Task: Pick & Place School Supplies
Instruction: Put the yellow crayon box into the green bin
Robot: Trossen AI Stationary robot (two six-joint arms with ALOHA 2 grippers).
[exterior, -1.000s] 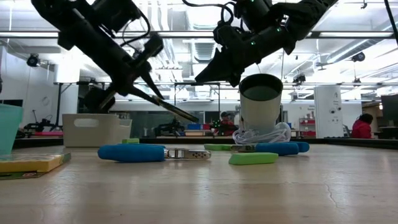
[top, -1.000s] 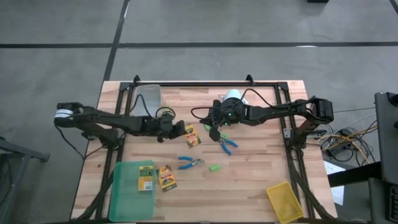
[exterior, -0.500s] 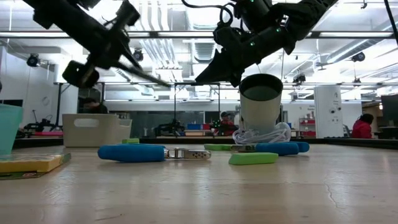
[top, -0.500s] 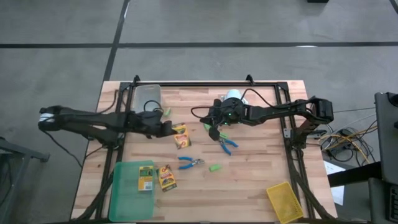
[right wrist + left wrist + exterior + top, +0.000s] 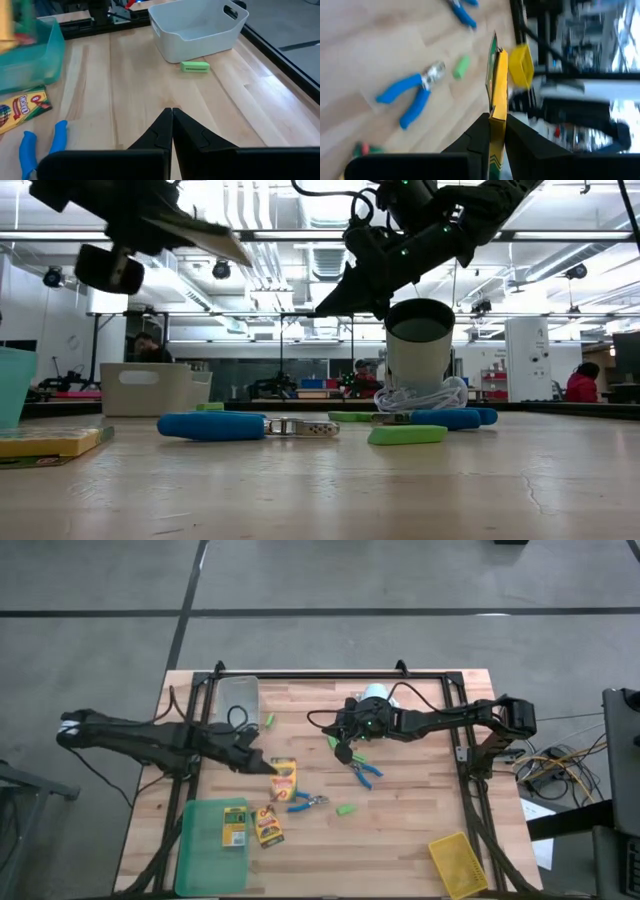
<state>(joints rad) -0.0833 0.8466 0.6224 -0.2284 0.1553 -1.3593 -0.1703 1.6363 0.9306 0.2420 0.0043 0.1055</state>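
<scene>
Robotics lab/workshop: wooden table [image 5: 400, 830] on grey concrete floor [image 5: 90, 640], ceiling strip lights [image 5: 300, 192], equipment benches, people [image 5: 582, 383] in bkgd.

The tabletop [image 5: 400, 840] is pale wood in lengthwise planks, framed by black rails. The crayon box [image 5: 284, 777] at frame centre-left is yellow with a green edge and red print. Two pairs of pliers [image 5: 305, 803] have blue handles and bare metal jaws. The eraser block [image 5: 345, 810] is light green. The tray [image 5: 200, 840] at lower left is translucent green, the bin [image 5: 458, 862] at lower right yellow, the tub [image 5: 195, 25] white.
</scene>
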